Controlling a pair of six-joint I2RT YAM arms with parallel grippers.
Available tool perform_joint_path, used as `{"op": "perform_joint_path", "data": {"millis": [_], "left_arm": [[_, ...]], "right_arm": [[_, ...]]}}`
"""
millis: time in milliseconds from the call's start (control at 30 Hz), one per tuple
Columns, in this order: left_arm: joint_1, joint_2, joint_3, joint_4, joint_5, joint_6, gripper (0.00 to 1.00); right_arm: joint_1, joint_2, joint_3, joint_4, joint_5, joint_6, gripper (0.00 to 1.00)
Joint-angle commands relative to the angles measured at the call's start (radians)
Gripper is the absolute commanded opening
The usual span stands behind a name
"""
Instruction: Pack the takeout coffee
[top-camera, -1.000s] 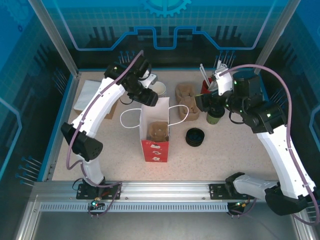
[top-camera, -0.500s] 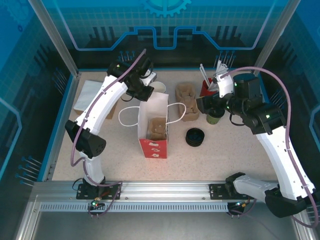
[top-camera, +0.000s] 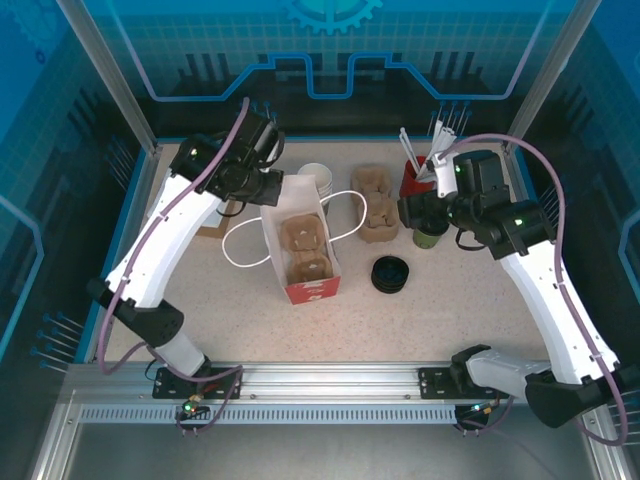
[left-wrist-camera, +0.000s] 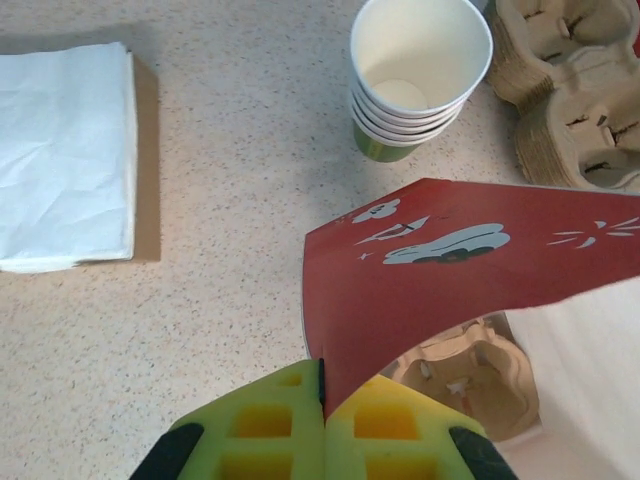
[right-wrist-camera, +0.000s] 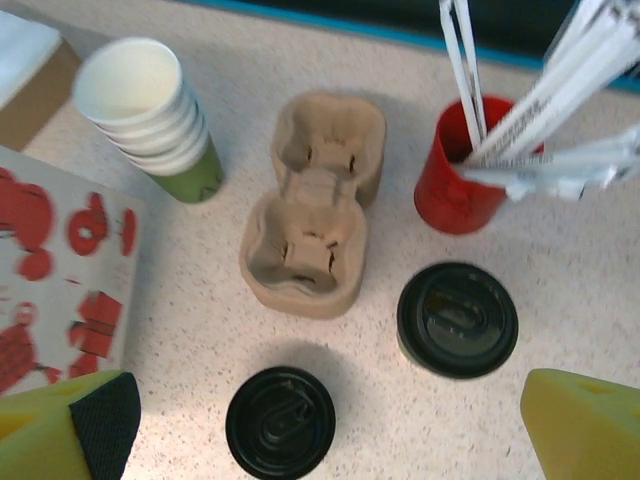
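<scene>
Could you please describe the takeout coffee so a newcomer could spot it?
Find the red cup at the back right. The coffee stands just in front of it: the one cup with a black lid, green-sided unlike the loose lids nearby.

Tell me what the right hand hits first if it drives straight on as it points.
Likely the bare tabletop between the lid stack and the takeout coffee; the open right hand straddles that gap, depth unclear.
</scene>
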Motion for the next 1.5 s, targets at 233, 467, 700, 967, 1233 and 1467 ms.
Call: {"op": "perform_joint_path", "data": {"millis": [233, 467, 700, 967, 1233, 1467], "left_arm": [[-0.117, -0.145, -0.180, 0.139, -0.269, -0.135, 0.00], [-0.170, -0.171, -0.247, 0.184, -0.330, -0.180, 0.00], [-0.174, -0.113, -0.209, 0.137, -0.287, -0.246, 0.00], [-0.096, -0.047, -0.173, 0.088, -0.097, -0.313, 0.02], [0.013, -0.042, -0.210, 0.096, 0.070, -0.283, 0.26], [0.035, -0.039, -0.141, 0.026, 0.051, -0.068, 0.57]], "right_arm": [[-0.103, 0.002, -0.222, 0.016, 0.008, 0.157, 1.00], [-0.151, 0.029, -0.298, 0.043, 0.021, 0.183, 1.00], [-0.167, 0.052, -0.311, 0.054, 0.015, 0.190, 1.00], [-0.170, 0.081, -0.296, 0.029, 0.004, 0.181, 1.00], [-0.171, 0.106, -0.293, 0.015, -0.020, 0.179, 1.00], [-0.171, 0.111, -0.285, 0.009, -0.018, 0.145, 1.00]]}}
